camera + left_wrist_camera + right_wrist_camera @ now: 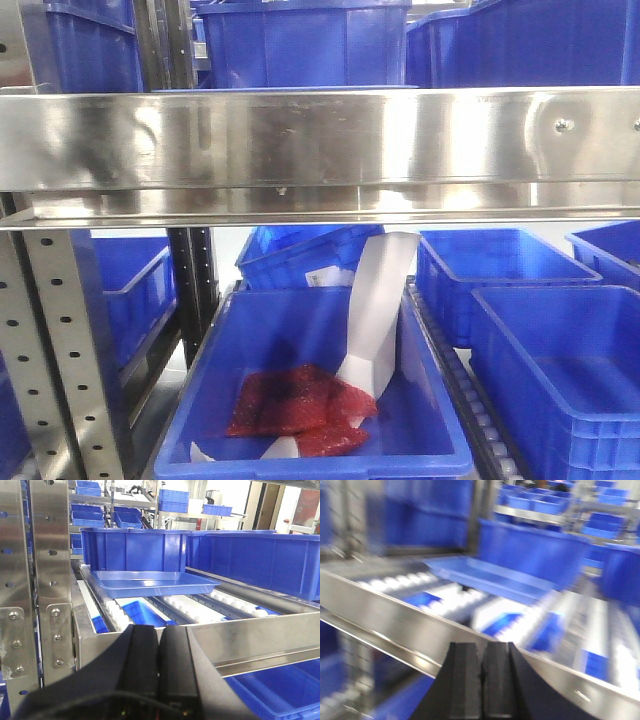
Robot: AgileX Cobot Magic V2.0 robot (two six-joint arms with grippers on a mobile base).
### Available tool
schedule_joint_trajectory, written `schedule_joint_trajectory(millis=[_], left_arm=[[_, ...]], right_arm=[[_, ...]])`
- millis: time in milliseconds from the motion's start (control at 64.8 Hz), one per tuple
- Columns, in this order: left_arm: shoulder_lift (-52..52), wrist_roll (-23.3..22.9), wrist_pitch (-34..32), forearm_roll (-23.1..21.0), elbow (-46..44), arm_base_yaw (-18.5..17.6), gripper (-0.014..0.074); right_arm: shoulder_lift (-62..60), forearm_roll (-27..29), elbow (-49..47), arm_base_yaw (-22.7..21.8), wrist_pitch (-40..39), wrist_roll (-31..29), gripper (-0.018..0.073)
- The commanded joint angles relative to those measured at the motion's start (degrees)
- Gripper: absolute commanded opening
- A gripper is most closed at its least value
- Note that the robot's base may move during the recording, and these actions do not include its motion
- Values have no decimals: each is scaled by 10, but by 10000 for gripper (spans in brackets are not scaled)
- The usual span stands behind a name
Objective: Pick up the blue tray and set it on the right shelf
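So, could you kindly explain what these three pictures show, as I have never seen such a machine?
It is a two-armed robot on a mobile base, facing a steel rack. The front camera looks at the shelf's broad metal edge, with deep blue bins below; one holds red and white packets. The other two cameras sit on the wrists. Each shows its own black gripper, left and right, both closed and holding nothing. Beyond them the pale blue tray rests on the shelf's white rollers. The right wrist picture is blurred.
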Motion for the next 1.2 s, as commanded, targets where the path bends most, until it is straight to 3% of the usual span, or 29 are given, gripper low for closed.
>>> schedule_joint_trajectory(millis=[0,46,77,185,293,401,602,1188], left_arm=[[6,-3,-45,6,-16,-4,-31],[6,-3,-45,6,-16,-4,-31],[6,-3,-45,6,-16,-4,-31],[6,-3,-45,6,-16,-4,-31],[6,-3,-45,6,-16,-4,-31],[6,-3,-45,6,-16,-4,-31],[8,-3,-45,6,-16,-4,-31],[8,-3,-45,6,-15,-4,-31]], right_arm=[[-21,110,21,-49,-67,-128,52],[-39,154,52,-87,-100,-167,52],[-51,154,71,-111,-121,-173,52],[-102,154,127,-191,-157,-169,52],[-159,154,162,-232,-151,-135,52],[-217,154,187,-239,-137,-111,52],[-261,154,193,-239,-37,-111,52],[-261,154,192,-239,-40,-111,52]])
